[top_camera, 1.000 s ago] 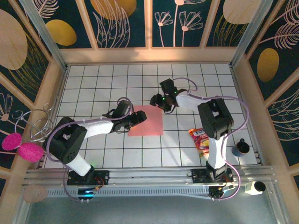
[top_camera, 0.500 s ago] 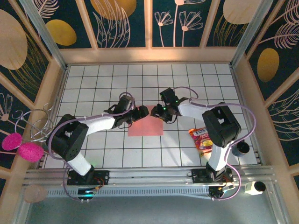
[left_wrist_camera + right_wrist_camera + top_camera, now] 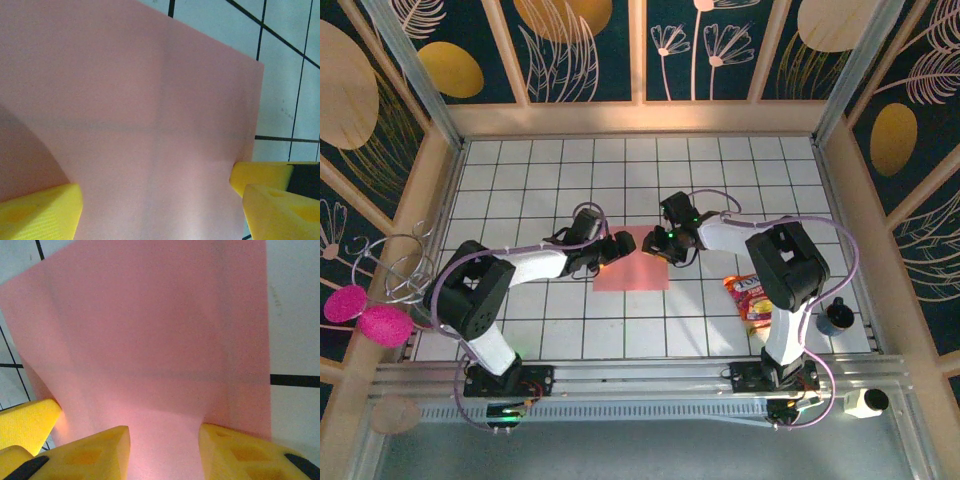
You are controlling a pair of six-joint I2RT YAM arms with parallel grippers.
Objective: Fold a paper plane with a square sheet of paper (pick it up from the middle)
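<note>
The square sheet of paper [image 3: 632, 272] is salmon pink and lies flat on the white tiled table near the middle. Both grippers are low over its middle, tips almost meeting. My left gripper [image 3: 621, 246] is wide open, its yellow fingers [image 3: 40, 210] resting on the sheet [image 3: 150, 100] a broad span apart. My right gripper [image 3: 659, 243] is open more narrowly. The sheet [image 3: 165, 330] lies flat in the gap between its yellow fingers [image 3: 95, 455]. No paper plane shape is seen; the sheet is unfolded.
A red and yellow snack packet [image 3: 749, 298] lies right of the sheet, beside the right arm. A dark cup [image 3: 835, 318] stands at the right rim. Pink fuzzy balls [image 3: 365, 318] and wire loops sit outside the left wall. Wooden walls enclose the table.
The right gripper has come down onto the sheet's middle, the left hardly moving. The right jaws have narrowed and the left ones have widened slightly.
</note>
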